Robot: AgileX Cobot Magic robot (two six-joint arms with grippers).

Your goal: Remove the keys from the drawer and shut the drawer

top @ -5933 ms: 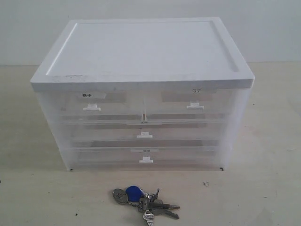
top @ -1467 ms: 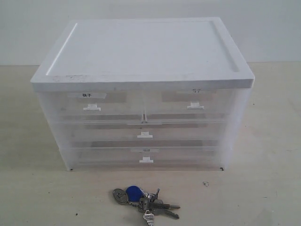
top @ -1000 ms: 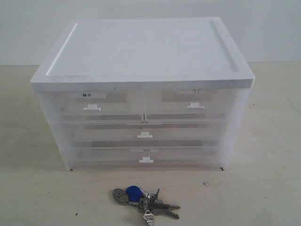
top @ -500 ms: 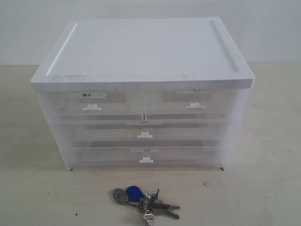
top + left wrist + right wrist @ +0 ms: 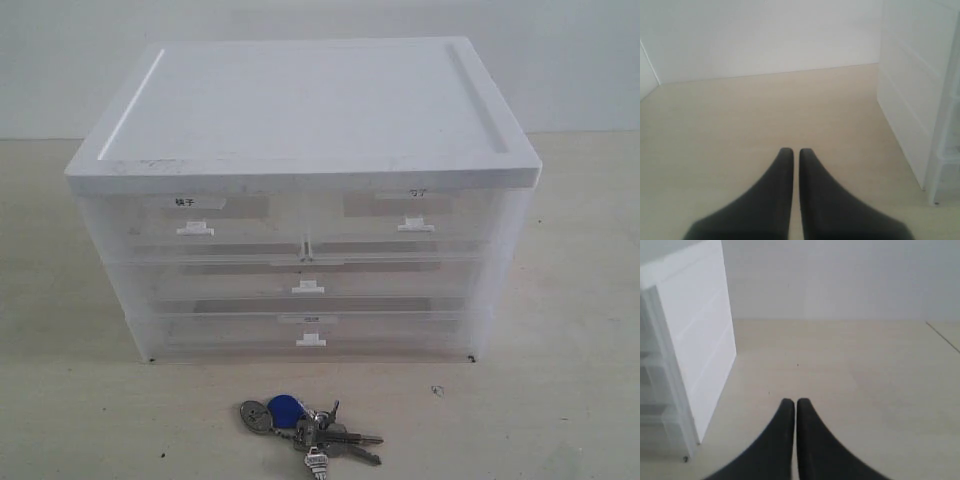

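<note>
We see the keys lying on the tabletop, just in front of the drawer cabinet and not touching it. The drawer, upper right of 4, sits flush and shut. Through its cloudy front we cannot make out any contents. The left claw and the right claw hover over the tabletop beside the cabinet, each with its tips pressed together.

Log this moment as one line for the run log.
keys: on table | drawer: closed | left claw: shut, empty | right claw: shut, empty
</note>
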